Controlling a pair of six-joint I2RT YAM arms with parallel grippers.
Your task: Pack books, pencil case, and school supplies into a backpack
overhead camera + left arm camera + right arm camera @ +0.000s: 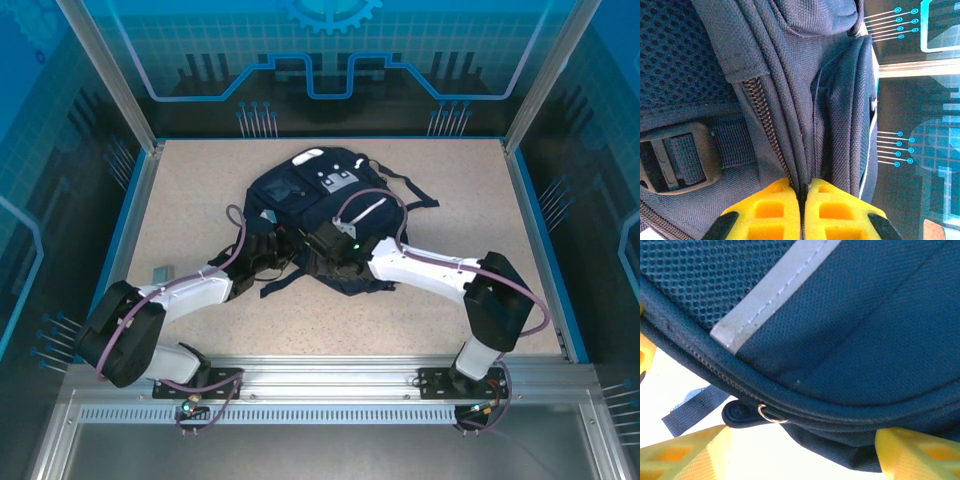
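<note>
Navy fabric: backpack (318, 190) sits directly ahead of both pincers. Your left gripper (802, 189): pads pressed together, pinching backpack fold just beside zip teeth (767, 125). Your right gripper (805, 456): pads spread wide, straddling backpack's curved zipped edge; black zip pull (741, 416) between pads, apart from both.

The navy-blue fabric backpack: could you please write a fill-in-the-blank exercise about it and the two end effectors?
1. The left end effector is ___ on a fold of the navy-blue fabric backpack.
2. The yellow fingers of the right end effector stand wide ___, with the backpack's edge between them.
3. The black zipper pull is linked to the zipper by a small metal ___.

Missing words: shut; open; ring.
</note>
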